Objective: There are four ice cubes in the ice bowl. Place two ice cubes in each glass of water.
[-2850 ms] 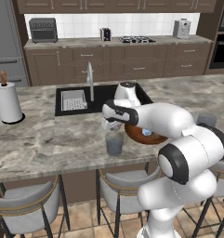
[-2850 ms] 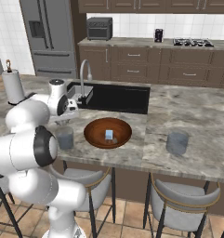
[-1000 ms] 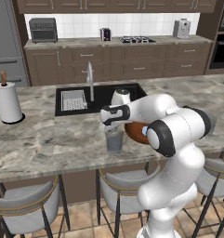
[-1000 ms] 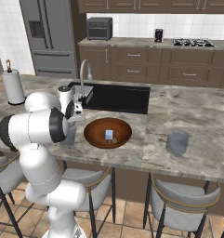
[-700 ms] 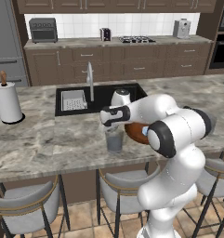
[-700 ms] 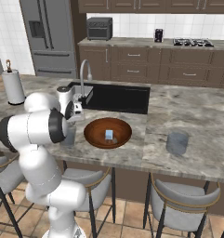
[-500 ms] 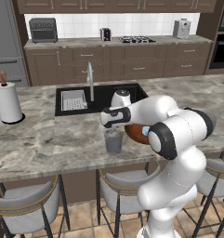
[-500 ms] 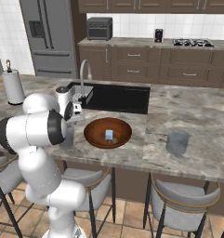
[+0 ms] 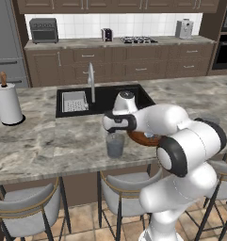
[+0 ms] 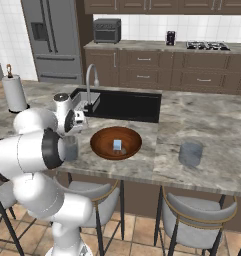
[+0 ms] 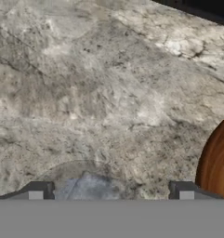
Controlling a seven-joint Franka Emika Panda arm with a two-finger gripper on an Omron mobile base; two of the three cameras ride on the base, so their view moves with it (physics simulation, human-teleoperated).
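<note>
The arm folds forward and left; its gripper (image 11: 111, 190) points down, 2 fingertips (image 11: 36, 191) spread wide

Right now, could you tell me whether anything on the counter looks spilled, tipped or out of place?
Nothing stands out: both glasses stand upright, the ice bowl sits level, and the counter looks dry.

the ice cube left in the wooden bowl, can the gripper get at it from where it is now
Probably yes. The ice cube lies uncovered in the open ice bowl, and the gripper, open above the nearer glass, is right beside the bowl.
</note>
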